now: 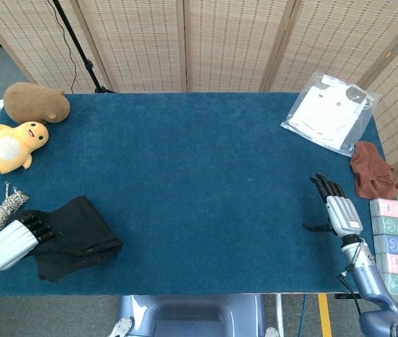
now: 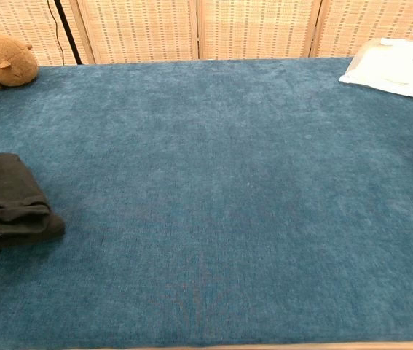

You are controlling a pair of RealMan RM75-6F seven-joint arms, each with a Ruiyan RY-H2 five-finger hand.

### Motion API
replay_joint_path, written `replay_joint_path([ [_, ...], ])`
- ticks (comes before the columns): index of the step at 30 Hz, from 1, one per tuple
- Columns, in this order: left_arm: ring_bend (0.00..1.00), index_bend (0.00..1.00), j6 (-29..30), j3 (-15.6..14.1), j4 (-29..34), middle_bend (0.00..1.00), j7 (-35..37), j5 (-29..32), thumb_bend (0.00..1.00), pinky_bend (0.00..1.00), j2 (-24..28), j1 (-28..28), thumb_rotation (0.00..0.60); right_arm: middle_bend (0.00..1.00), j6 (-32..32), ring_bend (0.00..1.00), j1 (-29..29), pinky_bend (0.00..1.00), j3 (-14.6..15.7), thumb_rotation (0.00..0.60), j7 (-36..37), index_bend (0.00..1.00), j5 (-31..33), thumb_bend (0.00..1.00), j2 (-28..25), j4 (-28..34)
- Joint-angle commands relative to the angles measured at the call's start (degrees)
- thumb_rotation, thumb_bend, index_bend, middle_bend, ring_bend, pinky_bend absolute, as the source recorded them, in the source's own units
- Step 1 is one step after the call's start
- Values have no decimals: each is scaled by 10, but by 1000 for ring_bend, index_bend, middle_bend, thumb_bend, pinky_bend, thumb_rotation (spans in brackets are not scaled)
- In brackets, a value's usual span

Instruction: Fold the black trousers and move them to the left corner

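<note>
One folded bundle is all you have to manage: the black trousers lie doubled over near the front left corner of the blue surface, and your left hand has its fingers on their left edge, apparently gripping the cloth, though the hold itself is hidden. Judge them soft, light and limp, so the layers can slide apart; take them through the whole stack at the thick folded side, not by one loose flap. Just beyond lies a coil of rope, then a yellow plush duck and a brown plush toy, both toys apart from the trousers. Your right hand hovers open, well away.
</note>
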State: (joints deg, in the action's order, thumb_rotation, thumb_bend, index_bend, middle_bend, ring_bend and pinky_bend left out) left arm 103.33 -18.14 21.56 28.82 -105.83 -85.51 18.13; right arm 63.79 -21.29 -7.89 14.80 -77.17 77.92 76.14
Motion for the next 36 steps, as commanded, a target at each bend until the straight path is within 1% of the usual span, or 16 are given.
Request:
replay_joint_path([
  [1,477,687,2,-1,-14,524,12,-4,816,480,-4,-6,600,0,1,0,0,11,0,600,0,0,-1,0,0,0],
  [3,398,590,1,-4,-21,438,21,-9,736,479,-6,-7,600,0,3,0,1,11,0,600,1,0,-1,0,-1,1],
  [5,293,459,-2,-8,-29,304,24,-13,538,448,-8,-9,600,0,5,0,2,11,0,600,1,0,-1,0,-2,2],
  [6,259,411,-5,-11,-33,257,24,-17,461,432,-8,-10,596,0,5,0,2,11,0,600,1,0,-1,0,-3,3],
  [8,170,271,-3,-14,-37,134,26,-22,243,385,-5,-12,550,0,6,0,3,11,0,600,2,0,-2,0,-3,4],
  [11,106,157,16,-14,-39,35,42,-25,53,359,2,-18,490,0,6,0,2,11,1,600,3,0,-4,0,-4,5],
  [12,98,142,24,-13,-39,20,50,-25,30,359,4,-19,482,0,6,0,2,11,1,600,3,0,-4,0,-4,6],
  [15,82,111,52,-7,-41,0,73,-22,0,359,8,-24,449,0,7,0,2,11,1,600,3,0,-6,0,-5,8],
  [18,86,106,101,16,-40,0,103,-4,0,359,11,-31,414,0,11,0,3,11,1,600,4,0,-8,0,-7,13],
  [23,89,83,126,48,-37,0,123,25,0,359,11,-36,409,0,16,0,5,0,1,600,3,0,-10,0,-14,22],
  [26,98,69,136,77,-7,0,165,53,0,359,15,-38,406,0,22,0,8,0,2,600,5,0,-13,0,-24,33],
  [30,108,68,154,98,11,0,180,69,0,359,26,-40,403,0,26,0,13,0,2,600,9,0,-14,0,-37,50],
  [31,108,65,153,115,23,0,182,88,0,359,34,-42,403,0,31,0,15,0,1,600,13,0,-14,0,-42,56],
  [33,104,52,140,126,42,0,176,99,0,355,41,-43,401,0,33,0,16,0,0,600,15,0,-15,0,-47,60],
  [35,74,21,100,136,77,0,153,117,0,315,49,-45,399,0,37,0,17,0,-1,600,13,0,-16,0,-48,60],
  [36,45,5,72,136,100,0,139,125,0,269,54,-46,400,0,39,0,17,0,-2,600,8,0,-15,0,-48,58],
])
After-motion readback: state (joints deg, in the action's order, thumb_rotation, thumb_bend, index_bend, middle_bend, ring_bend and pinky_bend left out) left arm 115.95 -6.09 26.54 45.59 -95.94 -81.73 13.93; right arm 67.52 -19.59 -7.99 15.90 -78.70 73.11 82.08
